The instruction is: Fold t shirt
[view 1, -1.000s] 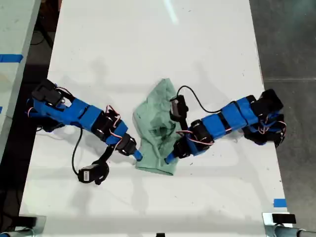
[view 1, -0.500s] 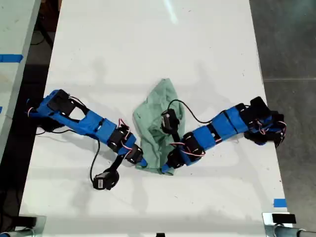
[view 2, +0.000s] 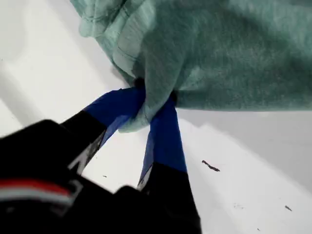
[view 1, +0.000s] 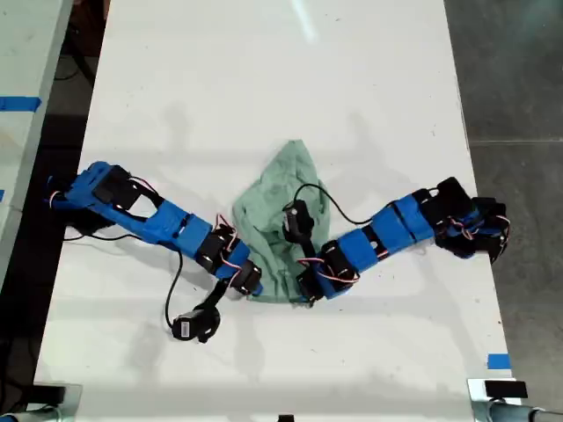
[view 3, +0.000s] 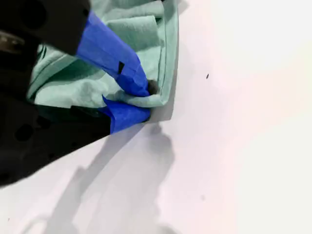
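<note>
The t shirt point(view 1: 280, 195), pale mint green and wrinkled, lies bunched in the middle of the white table point(view 1: 264, 79). My first gripper point(view 1: 255, 287) belongs to the arm on the exterior view's left and is shut on the shirt's lower edge. In the first wrist view its blue fingertips point(view 2: 168, 124) pinch a fold of the t shirt point(view 2: 234, 53). My second gripper point(view 1: 307, 295), on the arm from the exterior view's right, is shut on the same lower edge. The second wrist view shows that gripper point(view 3: 140, 99) clamping the hem of the t shirt point(view 3: 131, 29).
The first arm's wrist camera point(view 1: 194, 325) hangs on its cable over the table near the exterior view's lower left. The second arm's camera point(view 1: 296, 217) sits over the shirt. Blue tape point(view 1: 498, 360) marks the table's corner at the exterior view's lower right.
Both grippers have closed in on each other along the shirt's lower edge and shifted slightly toward the exterior view's bottom. The lower hem is still about as wide as before.
</note>
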